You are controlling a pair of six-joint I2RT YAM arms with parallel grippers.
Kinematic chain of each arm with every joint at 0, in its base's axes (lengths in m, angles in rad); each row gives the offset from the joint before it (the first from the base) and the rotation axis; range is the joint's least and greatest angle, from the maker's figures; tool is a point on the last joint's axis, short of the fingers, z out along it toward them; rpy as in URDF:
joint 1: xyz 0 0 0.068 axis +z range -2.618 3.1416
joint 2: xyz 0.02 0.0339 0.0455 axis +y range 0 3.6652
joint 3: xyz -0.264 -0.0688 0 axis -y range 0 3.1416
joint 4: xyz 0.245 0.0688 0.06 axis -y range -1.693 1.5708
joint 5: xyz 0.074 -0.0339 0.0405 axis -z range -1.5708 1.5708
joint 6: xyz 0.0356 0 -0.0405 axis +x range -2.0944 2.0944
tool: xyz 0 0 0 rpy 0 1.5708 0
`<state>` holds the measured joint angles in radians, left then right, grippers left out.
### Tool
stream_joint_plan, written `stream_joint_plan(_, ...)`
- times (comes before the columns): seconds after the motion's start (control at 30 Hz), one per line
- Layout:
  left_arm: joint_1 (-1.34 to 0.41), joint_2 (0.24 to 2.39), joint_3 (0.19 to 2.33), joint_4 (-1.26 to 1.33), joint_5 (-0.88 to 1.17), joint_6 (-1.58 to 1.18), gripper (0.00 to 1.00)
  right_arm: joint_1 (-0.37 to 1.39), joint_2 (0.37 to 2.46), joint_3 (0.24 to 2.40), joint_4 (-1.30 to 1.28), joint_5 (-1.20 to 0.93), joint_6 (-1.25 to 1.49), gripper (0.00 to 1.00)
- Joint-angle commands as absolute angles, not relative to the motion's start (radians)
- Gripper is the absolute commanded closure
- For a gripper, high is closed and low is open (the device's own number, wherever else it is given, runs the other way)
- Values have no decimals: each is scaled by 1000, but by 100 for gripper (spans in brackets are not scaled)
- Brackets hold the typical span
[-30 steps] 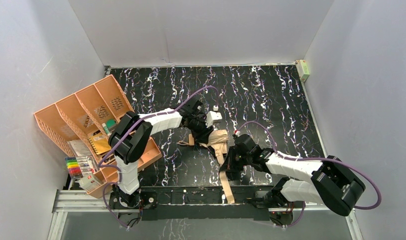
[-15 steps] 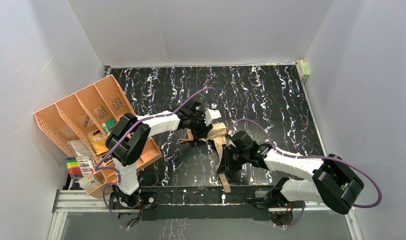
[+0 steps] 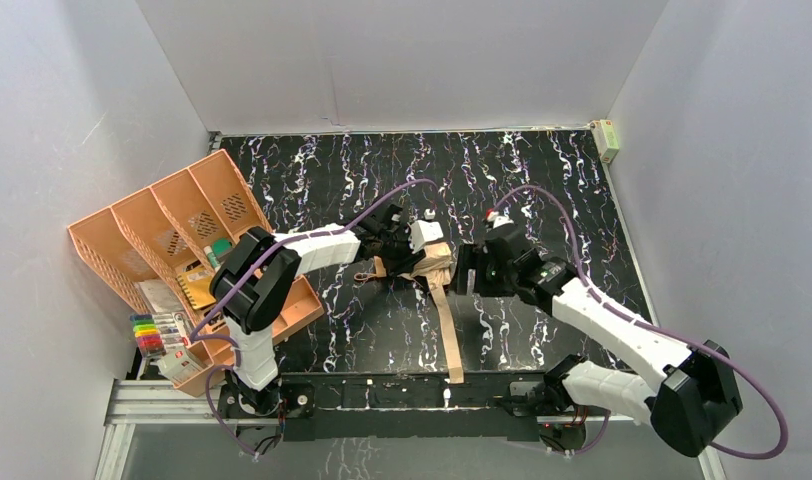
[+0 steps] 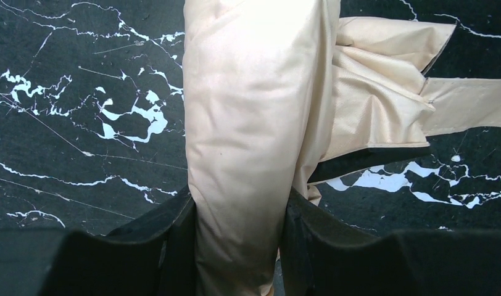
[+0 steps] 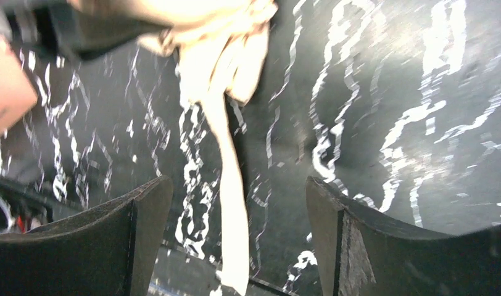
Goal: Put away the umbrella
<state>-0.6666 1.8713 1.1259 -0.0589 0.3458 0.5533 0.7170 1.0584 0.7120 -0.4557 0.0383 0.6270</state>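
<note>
Left gripper (image 4: pixel 236 231) pins umbrella (image 4: pixel 248 111); right gripper (image 5: pixel 236 191) open

It sits clamped, folded, on the table (image 3: pixel 582 180). Rightward, the wide, empty jaws hover over the loose strap (image 5: pixel 226 160): grab it near its root, then wrap snugly.

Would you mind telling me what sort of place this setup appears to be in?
Probably a robot test cell rather than a real office: plain white walls box in a black marble-patterned tabletop, two black-and-white robot arms are mounted on a metal rail, and an orange plastic desk organizer holds stationery.
</note>
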Motion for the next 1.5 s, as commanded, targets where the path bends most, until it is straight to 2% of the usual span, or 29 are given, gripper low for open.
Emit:
stream_joint_plan(0.0, -672, 1868, 1074, -135, 265, 606, 100, 620, 1093, 814, -445, 125, 533, 13)
stream_joint_plan(0.2, -691, 1850, 1056, -132, 283, 635, 100, 546, 1216, 907, -383, 111, 435, 11)
stream_joint_plan(0.33, -717, 1835, 1035, -117, 293, 654, 100, 477, 1251, 887, -224, 83, 346, 9)
stream_joint_plan(0.47, -746, 1842, 1026, -108, 289, 673, 100, 431, 1244, 818, -12, -61, 162, 16)
stream_joint_plan(0.57, -761, 1854, 1025, -96, 269, 675, 100, 406, 1266, 847, -9, -153, 21, 9)
stream_joint_plan(0.63, -770, 1859, 1023, -81, 255, 675, 100, 381, 1314, 869, 31, -311, -89, 6)
stream_joint_plan(0.77, -819, 1821, 931, 85, 142, 704, 100, 368, 1615, 1116, -269, -626, -457, 7)
stream_joint_plan(0.87, -859, 1792, 847, 196, 66, 749, 100, 368, 1678, 1156, -306, -806, -601, 7)
stream_joint_plan(0.93, -866, 1789, 830, 222, 52, 762, 100, 367, 1748, 1207, -382, -815, -654, 8)
stream_joint_plan(1.03, -878, 1787, 819, 231, 51, 787, 100, 370, 1880, 1329, -628, -785, -820, 9)
stream_joint_plan(1.47, -887, 1791, 811, 216, 74, 818, 100, 379, 1994, 1390, -756, -822, -917, 9)
